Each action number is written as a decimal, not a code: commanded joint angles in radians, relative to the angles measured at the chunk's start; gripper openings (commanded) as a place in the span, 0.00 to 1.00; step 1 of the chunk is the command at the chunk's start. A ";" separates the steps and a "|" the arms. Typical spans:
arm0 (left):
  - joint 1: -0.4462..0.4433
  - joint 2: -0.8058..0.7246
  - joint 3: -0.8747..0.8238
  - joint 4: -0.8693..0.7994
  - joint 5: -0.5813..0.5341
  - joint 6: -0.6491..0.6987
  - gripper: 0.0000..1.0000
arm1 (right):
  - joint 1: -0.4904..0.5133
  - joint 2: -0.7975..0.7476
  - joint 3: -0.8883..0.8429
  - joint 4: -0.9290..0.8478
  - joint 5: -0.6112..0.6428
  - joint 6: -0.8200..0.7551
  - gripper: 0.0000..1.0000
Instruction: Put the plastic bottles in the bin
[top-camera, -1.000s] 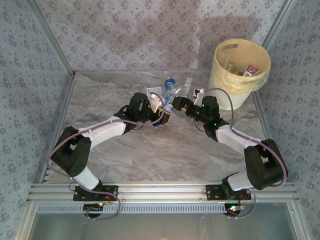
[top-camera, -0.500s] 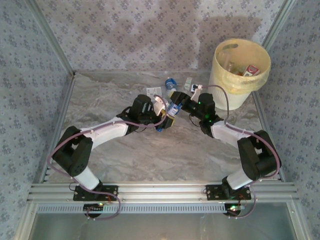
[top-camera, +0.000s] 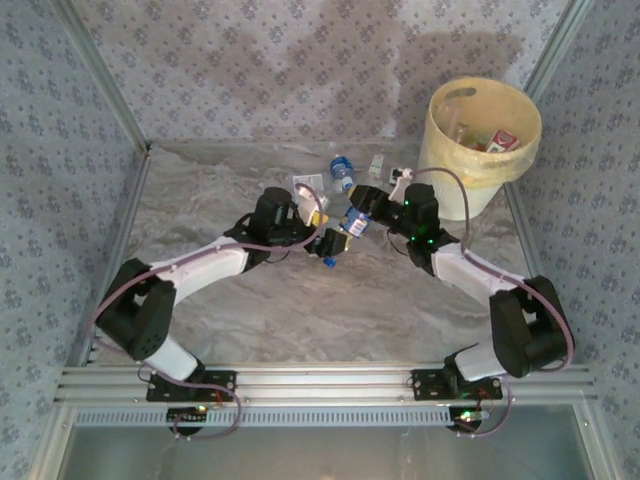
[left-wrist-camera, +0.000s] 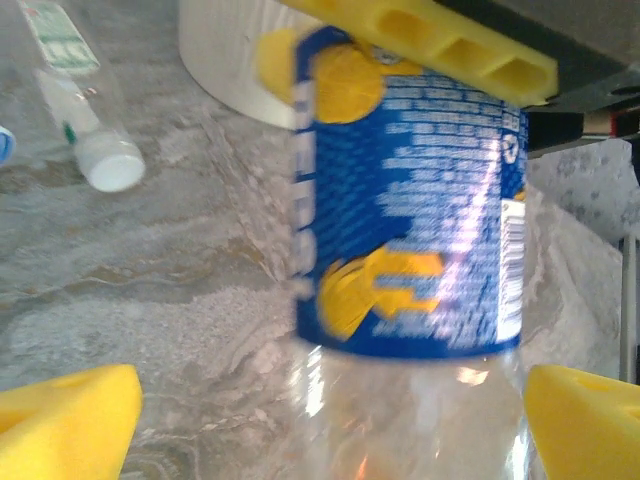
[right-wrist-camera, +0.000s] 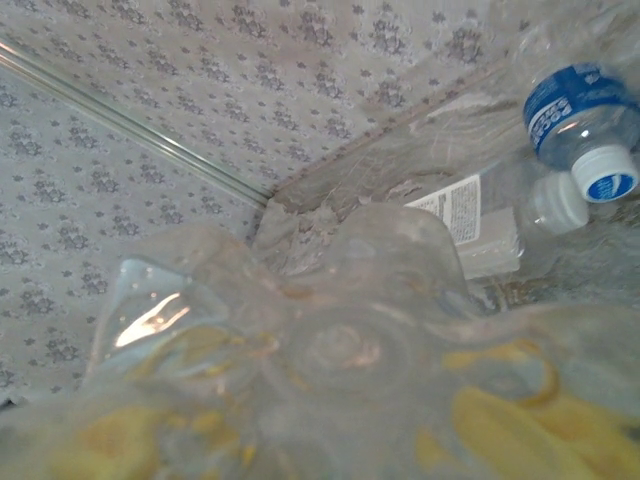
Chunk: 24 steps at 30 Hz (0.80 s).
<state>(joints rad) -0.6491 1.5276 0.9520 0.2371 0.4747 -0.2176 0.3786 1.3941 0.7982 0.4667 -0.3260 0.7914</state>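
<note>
Handover mid-counter. Left gripper (left-wrist-camera: 322, 425) is wide open, pads (left-wrist-camera: 60, 415) clear of the blue-labelled bottle (left-wrist-camera: 410, 230). Right gripper (top-camera: 360, 215) looks clamped on its other end, though its own view is too blurred to be sure. Back the left one straight off before swinging. Keep the bottle level, lift it above the rim, and let go over the bin (top-camera: 450, 180) in the far right corner. Loose bottles (top-camera: 342, 170) lie just behind, so don't sweep them. Counter (top-camera: 300, 320) is slick grey marble-look. Patterned walls (top-camera: 300, 60) stand close.
</note>
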 joint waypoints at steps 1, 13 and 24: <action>0.047 -0.108 -0.044 0.097 -0.035 -0.068 0.98 | -0.019 -0.103 0.062 -0.164 0.046 -0.147 0.56; 0.113 -0.386 -0.209 0.059 -0.534 -0.141 0.98 | -0.102 -0.222 0.384 -0.613 0.272 -0.559 0.56; 0.150 -0.433 -0.245 -0.009 -0.572 -0.169 0.98 | -0.338 -0.096 0.769 -0.556 0.323 -0.544 0.52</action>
<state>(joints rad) -0.5053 1.1084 0.7162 0.2470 -0.0719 -0.3695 0.0814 1.2602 1.4879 -0.1295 -0.0418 0.2638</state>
